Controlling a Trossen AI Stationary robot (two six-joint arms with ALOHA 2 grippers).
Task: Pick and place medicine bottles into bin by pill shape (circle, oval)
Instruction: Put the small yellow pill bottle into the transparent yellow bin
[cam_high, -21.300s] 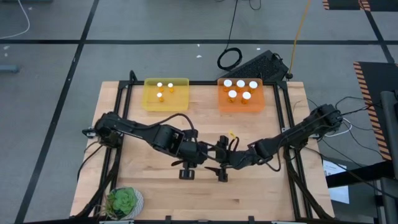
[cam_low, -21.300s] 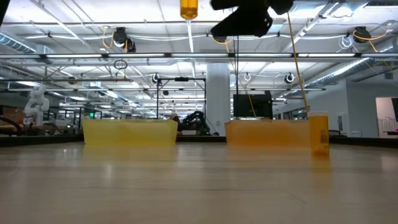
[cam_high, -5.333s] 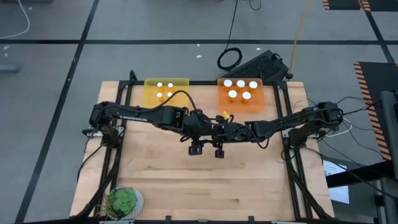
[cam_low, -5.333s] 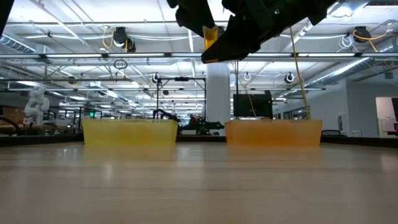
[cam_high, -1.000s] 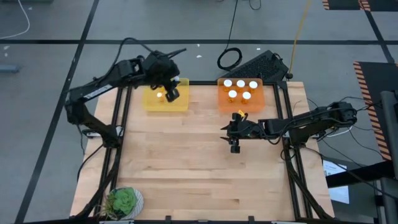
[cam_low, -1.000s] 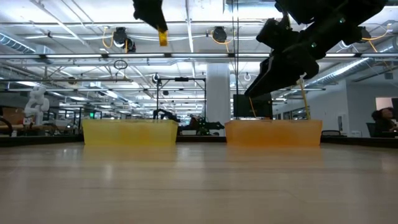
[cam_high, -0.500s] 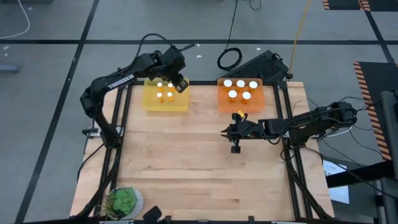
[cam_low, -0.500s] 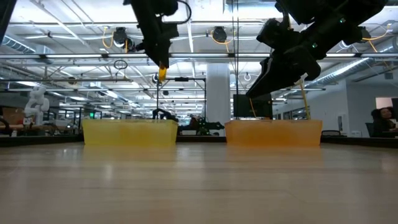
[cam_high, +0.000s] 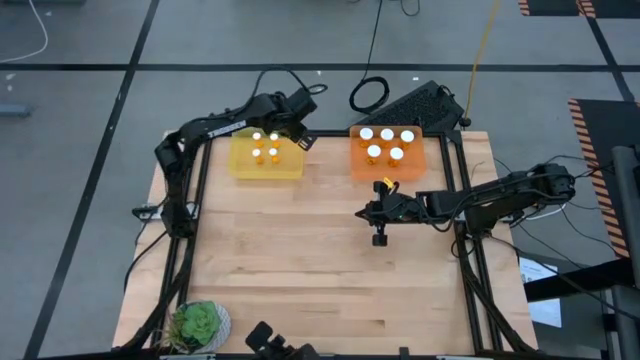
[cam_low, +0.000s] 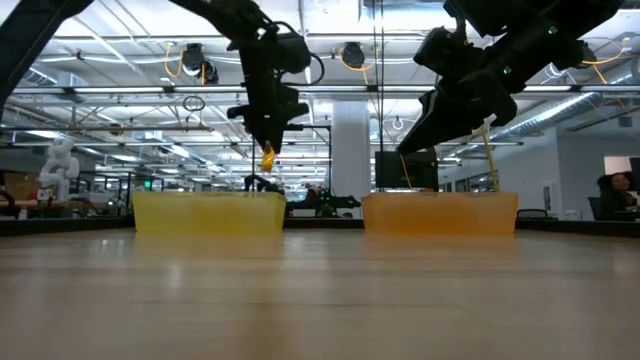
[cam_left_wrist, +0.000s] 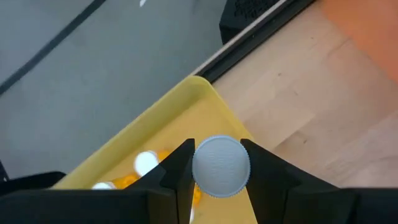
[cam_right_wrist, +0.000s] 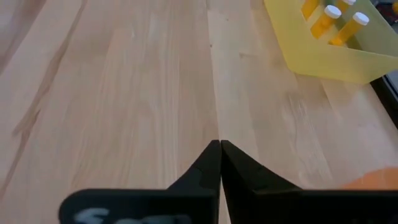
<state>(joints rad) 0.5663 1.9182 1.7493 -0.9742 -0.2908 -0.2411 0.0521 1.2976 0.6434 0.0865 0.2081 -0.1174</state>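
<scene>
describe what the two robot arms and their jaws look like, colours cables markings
Both arms are dark, near black, built of slim jointed links with black cables looping along them. The left gripper ends in two flat, matte black fingers with squared edges. The right gripper has the same dark fingers, tapering to points, and a pale printed marking shows on its body. A small yellow tag sits near the right wrist in the high view.

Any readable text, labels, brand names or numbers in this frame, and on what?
None can be read.
Bottle held in the left end effector: its white cap shows no print, and any label is hidden.
Bottles in the yellow bin and orange bin: too small to tell.
Right end effector: a pale smear on its body, too blurred to read.
</scene>
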